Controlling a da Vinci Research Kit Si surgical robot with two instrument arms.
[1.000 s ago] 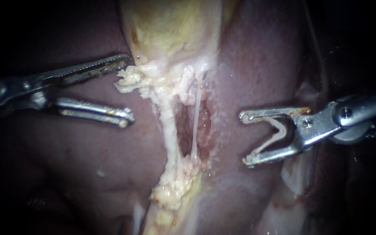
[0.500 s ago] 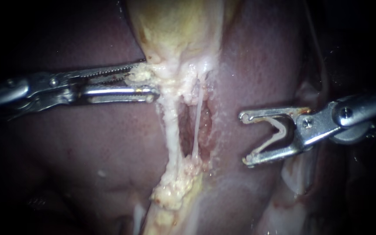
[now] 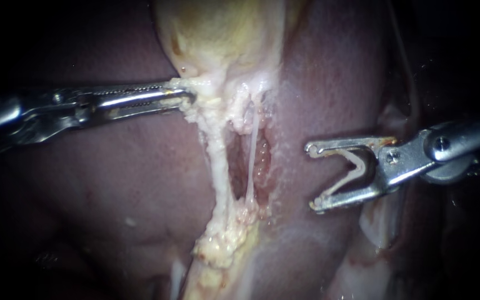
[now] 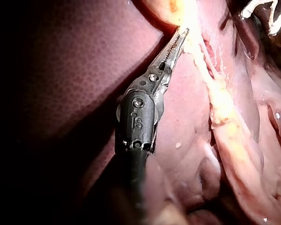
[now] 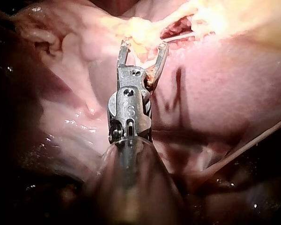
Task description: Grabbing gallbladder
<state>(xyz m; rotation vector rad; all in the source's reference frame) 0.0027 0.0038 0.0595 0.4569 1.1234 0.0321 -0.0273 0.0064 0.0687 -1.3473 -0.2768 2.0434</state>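
The yellowish gallbladder [image 3: 223, 39] hangs at the top centre, over the dark red liver [image 3: 112, 183]. My left instrument [image 3: 184, 95] comes in from the left, and its toothed jaws are shut on the pale ragged tissue at the gallbladder's lower left edge. In the left wrist view the same instrument [image 4: 181, 35] has its tips buried in that pale tissue. My right instrument [image 3: 313, 176] is off to the right, apart from the tissue. Its jaws stand open with a pale V-shaped piece between them. The right wrist view shows these jaws [image 5: 143, 47] just short of the fatty tissue.
Below the gallbladder a thick whitish tube [image 3: 218, 161] and a thin pale strand [image 3: 251, 155] run down to a fatty lump [image 3: 223, 244]. A raw red window [image 3: 262, 161] shows between and beside them. Liver lies on both sides.
My left instrument's jaws were wide open a second ago. They have moved right and up and closed on the gallbladder's lower edge. The right instrument has stayed still.
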